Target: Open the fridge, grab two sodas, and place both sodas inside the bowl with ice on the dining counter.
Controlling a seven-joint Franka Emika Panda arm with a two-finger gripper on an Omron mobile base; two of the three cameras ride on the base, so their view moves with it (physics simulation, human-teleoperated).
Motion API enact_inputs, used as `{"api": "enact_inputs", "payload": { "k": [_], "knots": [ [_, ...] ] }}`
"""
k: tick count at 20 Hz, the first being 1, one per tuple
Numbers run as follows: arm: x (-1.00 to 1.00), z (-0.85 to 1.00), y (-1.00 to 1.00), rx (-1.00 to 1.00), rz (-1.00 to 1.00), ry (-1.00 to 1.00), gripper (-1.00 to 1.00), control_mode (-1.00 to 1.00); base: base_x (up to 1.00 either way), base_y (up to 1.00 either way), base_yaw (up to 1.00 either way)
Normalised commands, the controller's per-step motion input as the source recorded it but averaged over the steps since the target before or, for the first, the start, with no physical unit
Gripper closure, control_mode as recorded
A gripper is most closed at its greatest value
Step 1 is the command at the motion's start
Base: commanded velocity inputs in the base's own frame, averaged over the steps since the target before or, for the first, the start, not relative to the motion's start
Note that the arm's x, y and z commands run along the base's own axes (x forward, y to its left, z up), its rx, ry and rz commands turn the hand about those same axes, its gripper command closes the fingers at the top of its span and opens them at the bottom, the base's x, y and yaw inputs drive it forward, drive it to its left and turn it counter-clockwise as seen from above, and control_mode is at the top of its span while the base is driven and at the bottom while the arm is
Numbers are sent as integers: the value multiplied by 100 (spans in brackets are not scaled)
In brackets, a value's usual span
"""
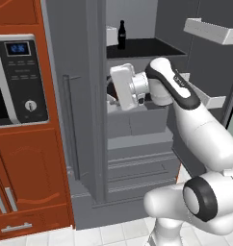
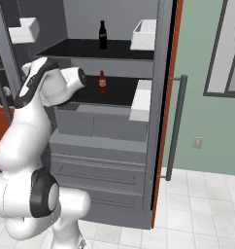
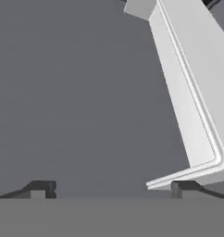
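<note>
The grey fridge [image 1: 84, 120] stands with both doors swung open. One dark soda [image 1: 122, 34] stands upright on the top black shelf, also seen from the right [image 2: 103, 35]. A second soda [image 2: 102, 82] stands on the shelf below. My arm reaches into the fridge at the middle shelf, and its white hand [image 1: 124, 86] points left towards the left door. My gripper [image 3: 112, 187] is open and empty, facing a flat grey surface close up, with a white door bin [image 3: 197, 115] at its right. The bowl with ice and the dining counter are out of view.
A red-brown cabinet with a microwave [image 1: 12, 77] stands left of the fridge. The right door [image 2: 160, 97] has a bar handle [image 2: 175, 121] and white bins [image 2: 141, 99]. Grey drawers [image 2: 100, 146] sit under the shelves. White tiled floor [image 2: 197, 209] lies to the right.
</note>
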Motion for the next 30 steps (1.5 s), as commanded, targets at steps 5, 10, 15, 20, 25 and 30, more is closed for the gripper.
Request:
{"api": "enact_inputs", "payload": {
  "k": [5,10,15,20,25,30],
  "knots": [
    [-37,0,84,0,7,0,-100,-100,0,0,0],
    [-33,0,83,0,5,0,-100,-100,0,0,0],
    [-29,0,86,0,3,0,-100,-100,0,0,0],
    [-29,0,70,0,0,-3,-100,-100,0,0,0],
    [-50,1,15,0,0,-11,-100,-100,0,0,0],
    [-62,7,-21,-7,0,-20,-100,-100,0,0,0]
  ]
}}
